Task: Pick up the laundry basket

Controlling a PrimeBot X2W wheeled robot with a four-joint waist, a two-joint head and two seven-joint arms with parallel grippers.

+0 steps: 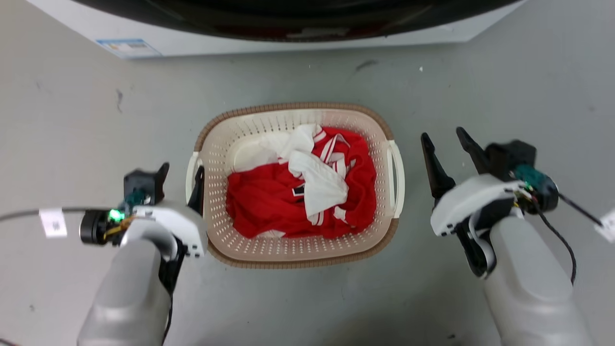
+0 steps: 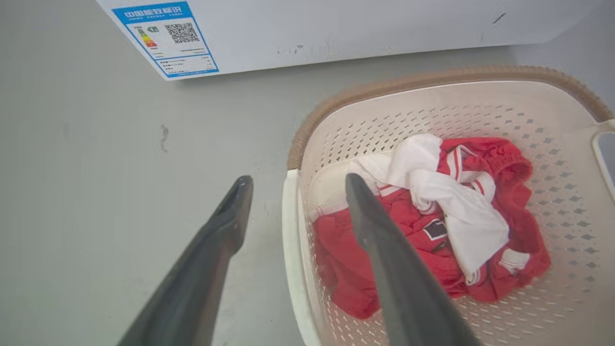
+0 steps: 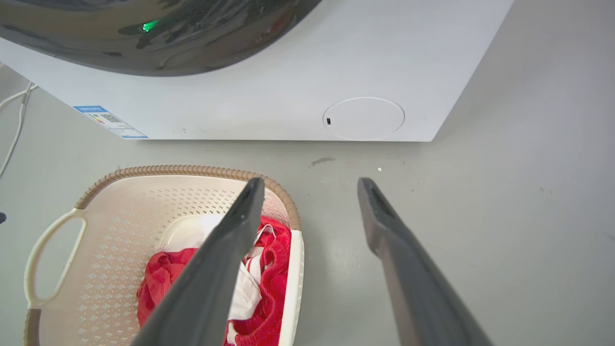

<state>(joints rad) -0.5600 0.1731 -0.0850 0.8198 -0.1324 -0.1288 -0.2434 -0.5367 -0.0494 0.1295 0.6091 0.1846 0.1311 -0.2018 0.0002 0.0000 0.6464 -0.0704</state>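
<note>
The laundry basket, cream with a brown woven-look rim, sits on the grey floor in front of me with red and white clothes inside. My left gripper is open and straddles the basket's white left handle. In the left wrist view one of the left gripper's fingers is outside the handle and the other is inside the basket. My right gripper is open, a little to the right of the right handle and apart from it. The right wrist view has that gripper above the handle.
A white washing machine with a dark door stands just beyond the basket, a blue label on its front. Bare grey floor surrounds the basket. A thin cable lies by the machine's corner.
</note>
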